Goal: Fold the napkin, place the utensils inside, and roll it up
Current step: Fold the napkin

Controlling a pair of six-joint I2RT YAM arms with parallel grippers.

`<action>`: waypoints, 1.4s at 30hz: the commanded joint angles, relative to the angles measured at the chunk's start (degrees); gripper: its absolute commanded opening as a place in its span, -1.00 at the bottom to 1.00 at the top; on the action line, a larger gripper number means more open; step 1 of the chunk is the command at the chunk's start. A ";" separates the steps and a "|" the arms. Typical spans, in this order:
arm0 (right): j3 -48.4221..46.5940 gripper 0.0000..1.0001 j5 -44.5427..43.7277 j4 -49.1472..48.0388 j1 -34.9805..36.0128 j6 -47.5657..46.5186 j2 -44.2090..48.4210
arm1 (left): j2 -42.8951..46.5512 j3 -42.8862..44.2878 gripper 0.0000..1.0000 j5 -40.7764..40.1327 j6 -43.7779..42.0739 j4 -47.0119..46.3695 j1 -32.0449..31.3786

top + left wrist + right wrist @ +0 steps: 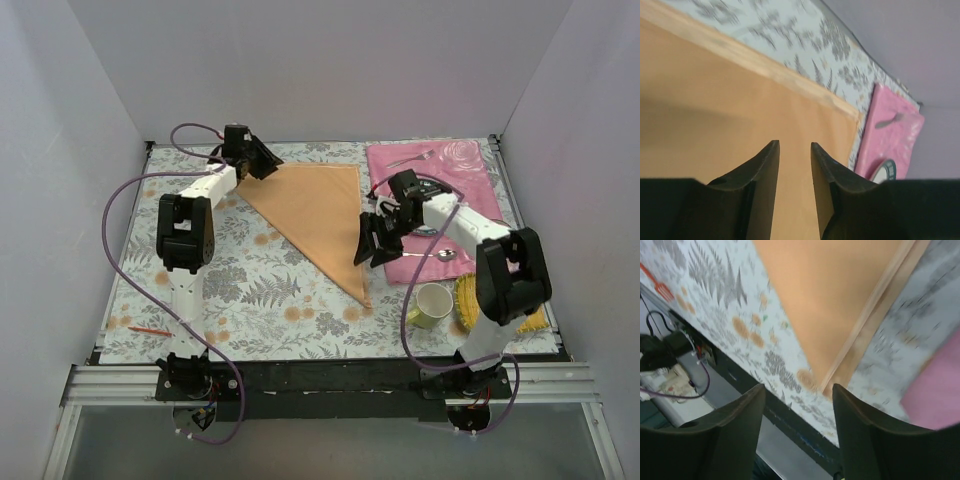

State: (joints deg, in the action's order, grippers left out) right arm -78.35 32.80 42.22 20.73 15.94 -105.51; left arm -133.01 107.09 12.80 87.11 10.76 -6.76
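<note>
- Currently we find the napkin (320,210) lying flat on the bench (250,290), folded into a triangle. One edge runs along the far side, one runs far to near on the right, and the long edge slants from the far-left corner to the near point.
- We place the left gripper (268,162) over the far-left corner of the napkin. In its wrist view the fingers stand a little apart with only cloth showing below the gap, so we judge it partly open and holding nothing.
- We place the right gripper (368,245) just beside the napkin's right edge, toward the near point. Its wrist view shows the jaws wide apart, with the napkin's tip below and beyond them and nothing gripped.
- We locate the utensils to the right of the napkin, on the pink placemat (470,175). The fork (410,158) lies at the far end, slanting roughly left to right. The spoon (443,255) lies at the near end, partly hidden by the right arm.
- We judge this to be the deciding relation: both utensils lie on the right gripper's side, and the napkin lies between them and the left gripper. The right arm is therefore the nearer one for either pick.
- We note that the fork's long axis lies across the napkin's right edge rather than along it. We expect the fork to need turning before it is laid inside the fold.
</note>
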 commanded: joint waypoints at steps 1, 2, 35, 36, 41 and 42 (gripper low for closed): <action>11.97 0.35 3.24 -0.47 4.66 -3.02 12.96 | 7.75 -5.91 -0.39 0.92 1.39 2.68 -3.95; 14.95 0.36 3.06 -0.73 5.45 -3.37 13.66 | 8.29 -6.71 -0.40 0.65 1.40 2.77 -4.31; 20.34 -0.17 2.01 -14.00 5.29 -1.53 4.27 | 3.38 2.42 -0.41 0.56 1.31 13.32 -1.76; 20.16 -0.19 2.01 -14.00 5.11 -1.18 4.18 | 3.20 2.68 -0.41 0.65 1.31 13.49 -1.59; 19.29 -0.37 2.80 -14.62 4.15 -0.65 3.21 | 1.62 4.00 -0.42 0.47 1.40 13.84 -0.71; 19.11 -0.39 2.71 -14.44 4.05 -0.56 3.04 | 1.18 4.09 -0.42 0.56 1.57 13.76 -0.36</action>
State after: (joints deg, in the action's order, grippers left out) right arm -56.82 33.91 28.97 25.69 14.83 -101.78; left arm -131.02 108.62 12.93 88.73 23.59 -8.19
